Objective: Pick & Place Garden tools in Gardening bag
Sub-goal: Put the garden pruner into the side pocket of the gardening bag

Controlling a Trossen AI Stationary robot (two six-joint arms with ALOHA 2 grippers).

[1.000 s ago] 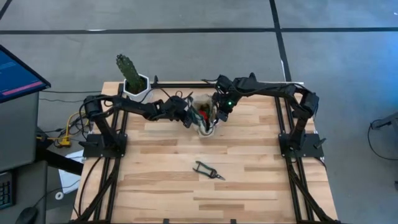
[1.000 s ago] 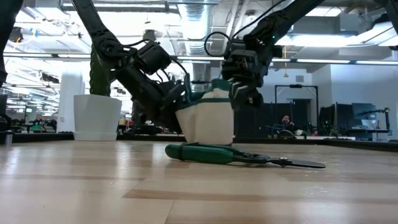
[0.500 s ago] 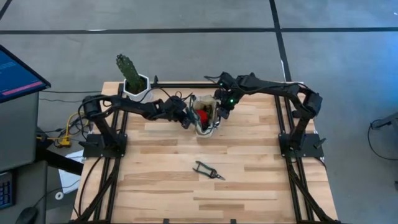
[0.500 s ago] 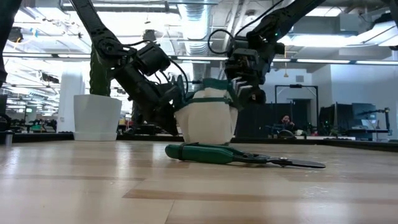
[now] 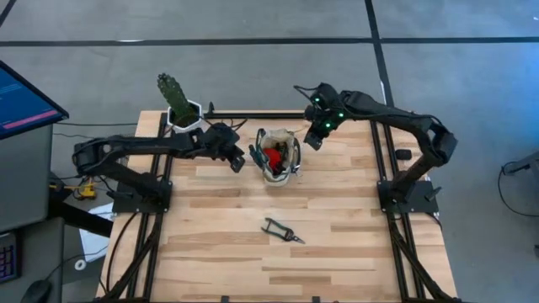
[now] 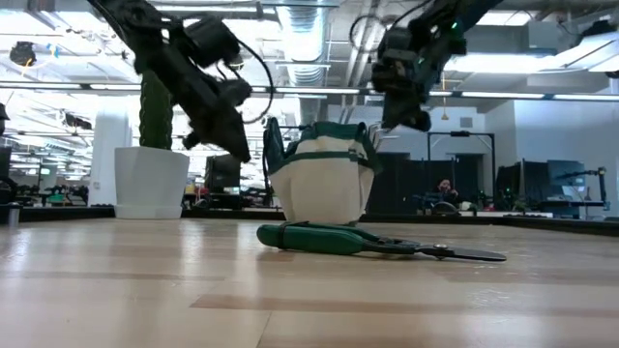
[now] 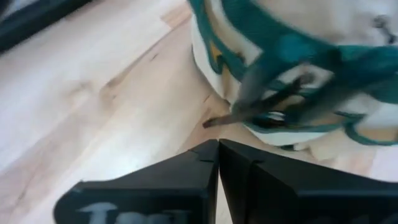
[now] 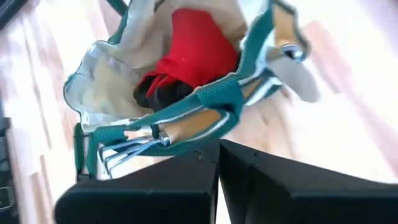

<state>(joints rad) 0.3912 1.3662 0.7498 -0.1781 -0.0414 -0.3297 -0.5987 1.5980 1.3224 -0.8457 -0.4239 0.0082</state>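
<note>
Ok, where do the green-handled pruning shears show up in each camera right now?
High view: pruning shears lie on the table near its middle, on the near side of the gardening bag.
Low view: shears lie flat in the foreground, in front of the bag.
Left wrist view: not in it.
Right wrist view: not in it.
Shared landmark: the gardening bag, visible in all four views.
</note>
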